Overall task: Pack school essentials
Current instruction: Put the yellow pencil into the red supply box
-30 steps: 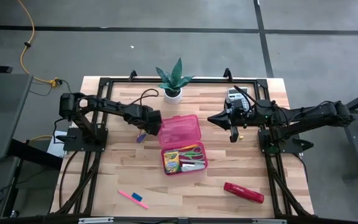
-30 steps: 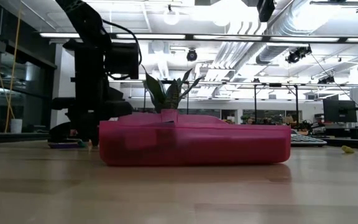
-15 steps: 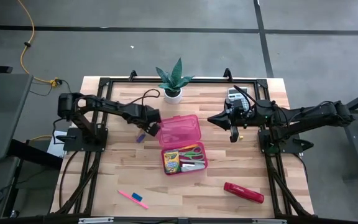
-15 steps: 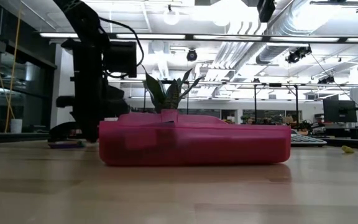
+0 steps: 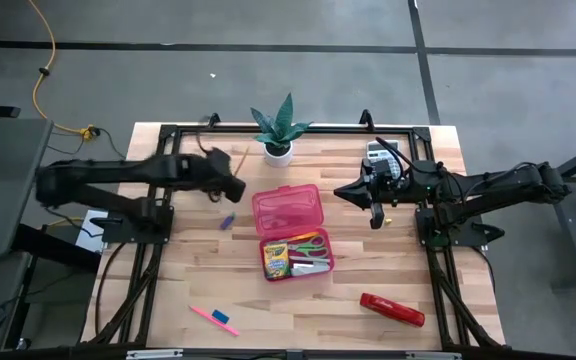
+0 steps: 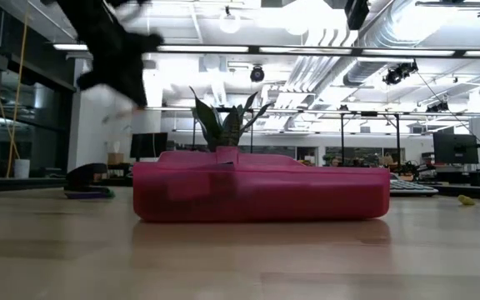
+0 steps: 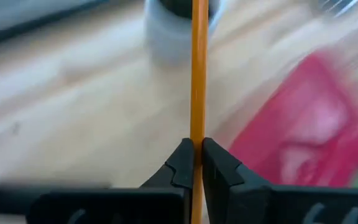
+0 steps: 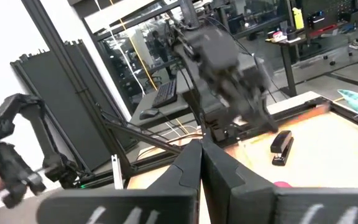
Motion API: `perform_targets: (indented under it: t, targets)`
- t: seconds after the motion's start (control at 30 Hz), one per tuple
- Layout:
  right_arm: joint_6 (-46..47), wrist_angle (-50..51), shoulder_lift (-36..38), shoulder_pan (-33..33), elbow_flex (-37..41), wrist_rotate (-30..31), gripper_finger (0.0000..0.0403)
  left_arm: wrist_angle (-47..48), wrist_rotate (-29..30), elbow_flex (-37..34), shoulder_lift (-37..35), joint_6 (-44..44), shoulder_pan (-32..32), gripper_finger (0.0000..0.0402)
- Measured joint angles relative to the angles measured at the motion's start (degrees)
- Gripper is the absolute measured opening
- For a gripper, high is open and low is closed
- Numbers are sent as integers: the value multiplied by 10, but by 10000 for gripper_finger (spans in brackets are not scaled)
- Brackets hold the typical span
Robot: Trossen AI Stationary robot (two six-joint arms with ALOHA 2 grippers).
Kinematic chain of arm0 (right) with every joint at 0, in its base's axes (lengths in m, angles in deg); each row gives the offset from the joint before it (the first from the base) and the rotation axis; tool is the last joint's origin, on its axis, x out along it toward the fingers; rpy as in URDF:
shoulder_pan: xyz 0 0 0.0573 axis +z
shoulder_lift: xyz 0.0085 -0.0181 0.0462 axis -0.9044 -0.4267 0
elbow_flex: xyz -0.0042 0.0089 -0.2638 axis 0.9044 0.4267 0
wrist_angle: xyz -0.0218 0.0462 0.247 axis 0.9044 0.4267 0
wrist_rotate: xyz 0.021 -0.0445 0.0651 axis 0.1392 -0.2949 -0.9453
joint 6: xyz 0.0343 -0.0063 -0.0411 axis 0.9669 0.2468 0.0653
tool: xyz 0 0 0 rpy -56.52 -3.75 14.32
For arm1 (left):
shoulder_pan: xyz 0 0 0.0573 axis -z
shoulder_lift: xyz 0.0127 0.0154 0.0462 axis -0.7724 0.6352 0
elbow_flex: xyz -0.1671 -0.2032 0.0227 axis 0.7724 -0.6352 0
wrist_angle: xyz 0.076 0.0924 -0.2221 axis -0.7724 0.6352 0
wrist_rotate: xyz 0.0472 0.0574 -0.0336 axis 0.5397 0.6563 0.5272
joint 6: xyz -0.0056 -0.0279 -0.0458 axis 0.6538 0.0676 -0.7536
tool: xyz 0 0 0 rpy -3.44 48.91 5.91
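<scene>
My left gripper (image 5: 234, 187) is up off the table, left of the open pink pencil case (image 5: 294, 232), and is shut on the orange pencil (image 7: 198, 68). The pencil also shows in the high view (image 5: 240, 160). The case's tray holds the yellow-green crayon box (image 5: 275, 259) and the green-handled scissors (image 5: 311, 243). The pink marker (image 5: 204, 314) and the blue eraser (image 5: 226, 319) lie on the table near its front left. My right gripper (image 5: 376, 213) is shut and empty, above the table right of the case. My left gripper pinches the pencil's shaft (image 7: 197, 134) between its two fingertips (image 7: 182, 163). The fingers lie across the pencil. The pencil is lifted clear of the table, with a long part of it sticking out past the fingers.
A potted plant (image 5: 278, 132) stands at the back centre and a grey calculator (image 5: 382, 154) at the back right. A red stapler (image 5: 392, 309) lies front right. A small purple thing (image 5: 226, 221) lies left of the case. Dark frame rails run along both sides.
My left gripper has risen almost straight up from the table with the pencil; the arm has swung back fast and shows blurred.
</scene>
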Motion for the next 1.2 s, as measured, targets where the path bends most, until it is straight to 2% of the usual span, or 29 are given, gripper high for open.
perform_targets:
  t: [0.17,0.3,0.47,0.63,0.8,1.03,1.2]
  targets:
    - [0,0,0,0,0,0,0,-117,22,1,-108,62,59,0]
    - [0,-1,0,0,0,6,0,-233,40,2,-151,113,119,0]
    - [0,-5,0,0,0,23,0,-340,63,-8,-149,154,196,0]
    - [0,-4,0,0,0,24,0,-512,97,-102,-126,161,255,0]
    - [0,-4,0,0,0,25,0,-629,108,-168,-107,157,273,0]
    - [0,4,0,0,0,26,0,-642,108,-166,-106,210,273,0]
    - [3,7,-16,0,0,40,1,-639,108,-166,-97,211,273,0]
